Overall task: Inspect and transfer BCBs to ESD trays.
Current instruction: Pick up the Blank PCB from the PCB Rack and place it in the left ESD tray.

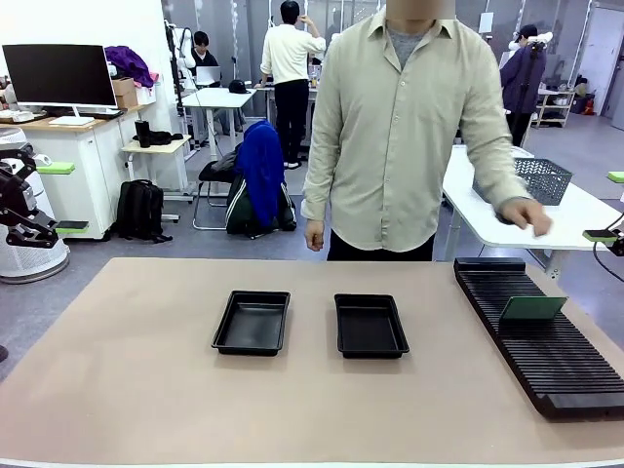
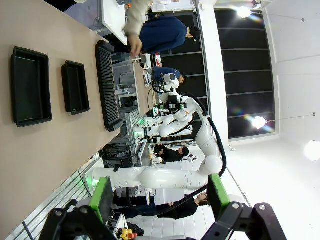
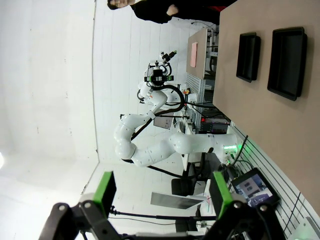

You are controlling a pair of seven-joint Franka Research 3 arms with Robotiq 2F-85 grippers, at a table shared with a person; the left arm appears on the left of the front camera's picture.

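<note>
The left gripper is wide open. Its two green fingers stand far apart and hold nothing. The bottom edge cuts off the black parts under them. The right gripper is wide open too, and its fingers hold nothing.

The two black ESD trays lie side by side on the tan table. They are far up and to the left of the left fingers. From the right wrist, they sit far up and to the right of the right fingers. No finger is near them.

One green BCB stands on its edge in the long black rack. Its lower edge is hidden in the slots. It is closer to the right fingers than to the left ones, but well apart from both. From the left wrist the rack is so small that I cannot make out the board.

The person's hand is blurry, over a white table behind.
</note>
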